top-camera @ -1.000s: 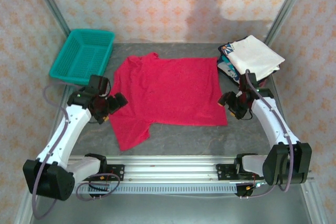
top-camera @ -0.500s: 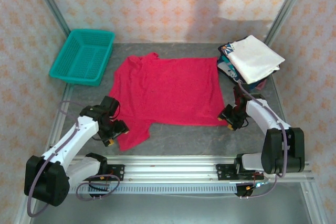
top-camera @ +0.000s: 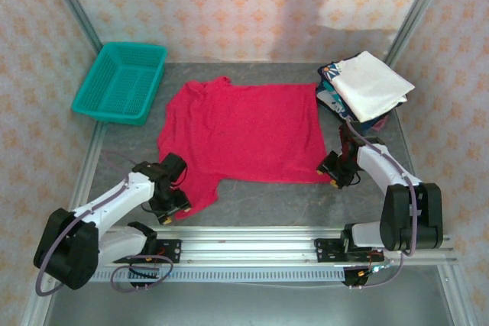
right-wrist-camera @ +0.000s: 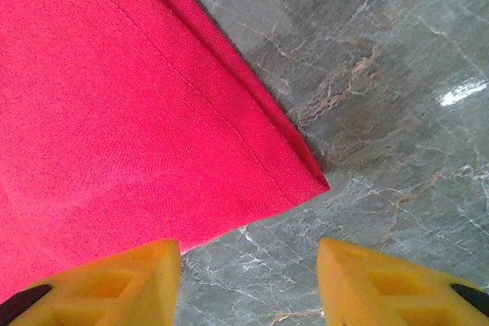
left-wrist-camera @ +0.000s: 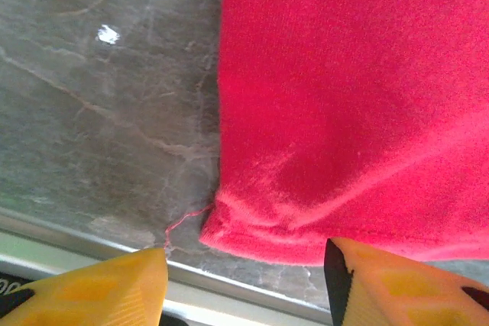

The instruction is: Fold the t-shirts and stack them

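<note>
Left end effector [left-wrist-camera: 246, 253] has shifted to the soft red t-shirt [left-wrist-camera: 351, 97] hem.

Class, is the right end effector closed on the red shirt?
No, the right end effector stands open, the red t-shirt flat beyond it.

A robotics test cell in a lab is shown. A grey marble-patterned table [top-camera: 267, 204] is enclosed by slanting aluminium frame posts [top-camera: 70, 5] and by panels covered in floral-patterned wallpaper [top-camera: 229, 5]. Two robot arms, the left arm [top-camera: 107, 205] and the right arm [top-camera: 386, 169], are bolted to an aluminium rail [top-camera: 252, 243] at the near edge, and cables [top-camera: 114, 282] are looped at their bases. A red t-shirt [top-camera: 244, 131] and a teal mesh basket [top-camera: 121, 82] are set out on the table.
</note>
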Available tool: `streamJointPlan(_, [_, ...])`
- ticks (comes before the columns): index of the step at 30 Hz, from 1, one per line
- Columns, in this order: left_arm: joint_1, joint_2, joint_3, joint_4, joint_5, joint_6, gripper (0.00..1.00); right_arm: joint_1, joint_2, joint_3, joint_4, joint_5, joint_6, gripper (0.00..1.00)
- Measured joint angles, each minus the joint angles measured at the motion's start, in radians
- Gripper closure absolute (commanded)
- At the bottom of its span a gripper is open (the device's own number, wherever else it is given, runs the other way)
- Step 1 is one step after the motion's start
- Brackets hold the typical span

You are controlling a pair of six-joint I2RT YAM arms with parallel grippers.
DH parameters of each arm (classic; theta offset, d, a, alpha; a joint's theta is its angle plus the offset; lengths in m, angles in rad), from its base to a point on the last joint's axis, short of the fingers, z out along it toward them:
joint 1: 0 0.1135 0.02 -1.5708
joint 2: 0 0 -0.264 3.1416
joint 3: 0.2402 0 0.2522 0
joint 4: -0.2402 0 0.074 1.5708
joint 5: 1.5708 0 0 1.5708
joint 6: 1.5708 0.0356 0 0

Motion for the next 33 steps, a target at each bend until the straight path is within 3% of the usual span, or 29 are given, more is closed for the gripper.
streamJointPlan(5, [-0.007,0.048,-0.009,0.079,0.004,-0.016,0.57,0.0,0.019,-0.005,0.019,0.0,0.0,0.52])
streamJointPlan(9, [-0.011,0.062,-0.011,0.11,0.022,-0.028,0.83,0.0,0.026,-0.007,0.03,0.0,0.006,0.53])
streamJointPlan(11, [-0.011,0.061,-0.013,0.128,0.032,-0.027,0.91,0.0,0.026,-0.007,0.034,0.0,0.007,0.55])
streamJointPlan(17, [-0.015,0.059,-0.012,0.137,0.042,-0.031,1.0,0.0,0.04,-0.008,0.044,0.0,0.008,0.55])
streamJointPlan(26, [-0.016,0.029,-0.012,0.137,0.041,-0.034,1.0,0.0,0.116,-0.017,0.092,0.005,0.03,0.56])
streamJointPlan(28, [-0.016,0.012,-0.012,0.137,0.041,-0.034,1.0,0.0,0.132,-0.015,0.104,0.002,0.042,0.63])
streamJointPlan(33, [-0.016,-0.046,-0.012,0.127,0.036,-0.034,1.0,0.0,0.177,0.018,0.123,0.003,0.058,0.98])
